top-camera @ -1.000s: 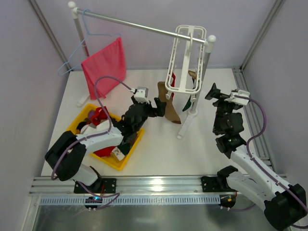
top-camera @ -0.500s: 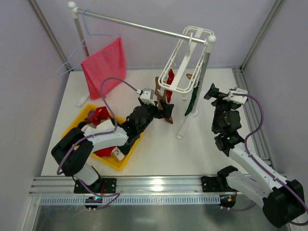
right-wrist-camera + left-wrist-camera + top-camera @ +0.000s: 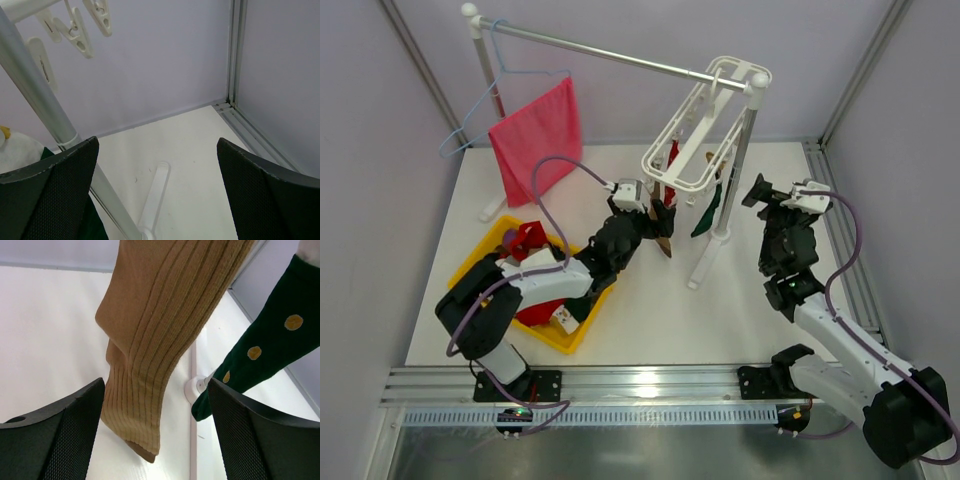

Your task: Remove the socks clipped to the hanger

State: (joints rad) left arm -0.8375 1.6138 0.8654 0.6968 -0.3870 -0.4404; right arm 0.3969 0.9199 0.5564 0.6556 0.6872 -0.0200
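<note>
The white hanger (image 3: 695, 140) hangs by its hook from the rail, tilted up towards the right. A red sock (image 3: 672, 158), a tan-brown sock (image 3: 663, 218) and a dark green sock (image 3: 706, 212) hang from its clips. My left gripper (image 3: 655, 218) is open, with the tan ribbed sock (image 3: 160, 340) hanging down between its fingers (image 3: 60, 435) without being squeezed. The green sock with yellow dots (image 3: 265, 350) hangs to its right. My right gripper (image 3: 760, 192) is open and empty, right of the rack's post (image 3: 45, 110), below empty clips (image 3: 75, 32).
A yellow bin (image 3: 480, 262) at the left holds red and white socks (image 3: 528, 240). A pink-red cloth (image 3: 538, 135) and a light-blue wire hanger (image 3: 480, 110) hang on the rail (image 3: 590, 48). The rack's white foot (image 3: 705, 262) lies on the table between the arms.
The white hanger has swung from nearly upright to tilted up and right. My left gripper has moved slightly right around the tan sock. The right arm has barely moved.
</note>
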